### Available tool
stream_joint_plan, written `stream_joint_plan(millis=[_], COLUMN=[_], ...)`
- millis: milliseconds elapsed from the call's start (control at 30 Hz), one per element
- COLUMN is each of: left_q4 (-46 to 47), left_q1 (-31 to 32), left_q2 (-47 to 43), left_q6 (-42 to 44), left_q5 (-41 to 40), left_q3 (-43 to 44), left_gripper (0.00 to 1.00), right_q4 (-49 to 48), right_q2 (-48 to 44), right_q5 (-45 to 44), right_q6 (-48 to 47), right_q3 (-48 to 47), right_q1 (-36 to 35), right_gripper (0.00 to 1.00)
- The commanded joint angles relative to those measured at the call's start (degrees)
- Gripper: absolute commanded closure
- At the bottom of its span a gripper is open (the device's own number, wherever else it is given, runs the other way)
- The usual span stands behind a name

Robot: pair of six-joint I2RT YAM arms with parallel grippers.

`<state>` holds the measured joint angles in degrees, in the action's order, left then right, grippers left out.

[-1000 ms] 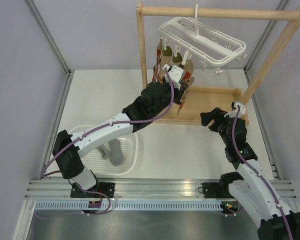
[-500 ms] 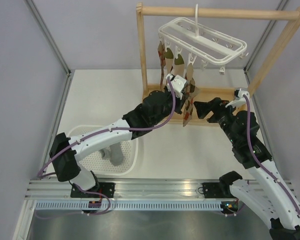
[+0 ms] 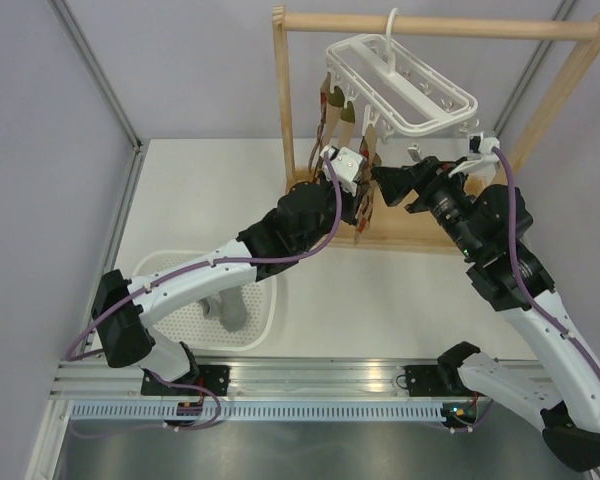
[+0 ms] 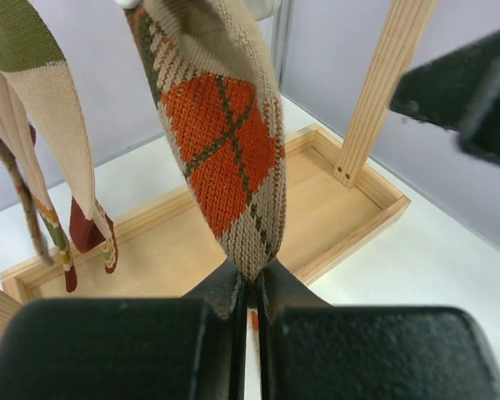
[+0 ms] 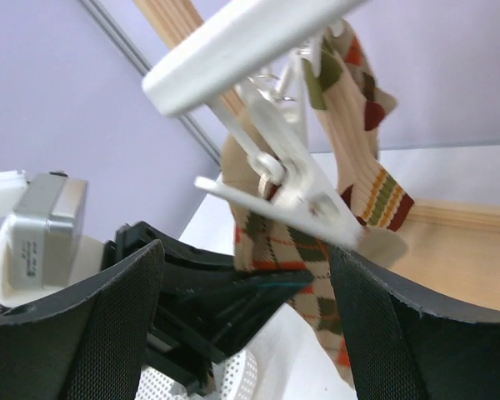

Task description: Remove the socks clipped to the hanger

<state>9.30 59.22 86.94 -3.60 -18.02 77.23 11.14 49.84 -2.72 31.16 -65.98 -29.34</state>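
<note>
One sock [image 4: 225, 142] pinched in left hand [image 4: 250, 282]: wrist view only.

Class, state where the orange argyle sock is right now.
The orange argyle sock hangs centre frame in the left wrist view, above the wooden tray. It is pinched partway down in the left tool, and a cream-and-olive sock hangs beside it.

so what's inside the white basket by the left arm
Two crumpled grey socks lie on the perforated floor of the white basket. The left arm crosses above the basket's far side, so whatever lies beneath it there is hidden.
</note>
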Motion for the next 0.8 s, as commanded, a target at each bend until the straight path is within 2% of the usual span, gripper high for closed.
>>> stream_joint_plan(millis=[0, 233, 433, 567, 767], left_q4=[0.19, -0.25, -0.07, 0.02, 1.16], left_q1=[-0.33, -1.30, -1.56, -1.91, -2.71], left_q2=[-0.80, -1.42, -2.65, -3.53, -5.99], left_q6=[-1.94, -2.20, -2.56, -3.17, -5.19], left_q5=[-1.23, -1.84, -1.14, -1.66, -1.49], left_q3=[0.73, 0.90, 0.20, -0.68, -2.96], left_gripper=[0.98, 0.98, 0.98, 0.98, 0.98], right_q4=[-0.33, -0.76, -1.64, -1.73, -1.99], right_q2=[3.32, 6.49, 10.62, 13.87, 17.03], right_q5=[0.26, -7.99, -19.77, -25.31, -28.83], right_q6=[-0.66, -1.80, -3.21, -3.65, -3.47], right_q3=[-4.68, -6.80, -9.52, -12.94, -14.71], right_q1=[-2.64, -10.38, -17.84, -19.08, -19.08], right_gripper=[0.17, 0.17, 0.17, 0.17, 0.16])
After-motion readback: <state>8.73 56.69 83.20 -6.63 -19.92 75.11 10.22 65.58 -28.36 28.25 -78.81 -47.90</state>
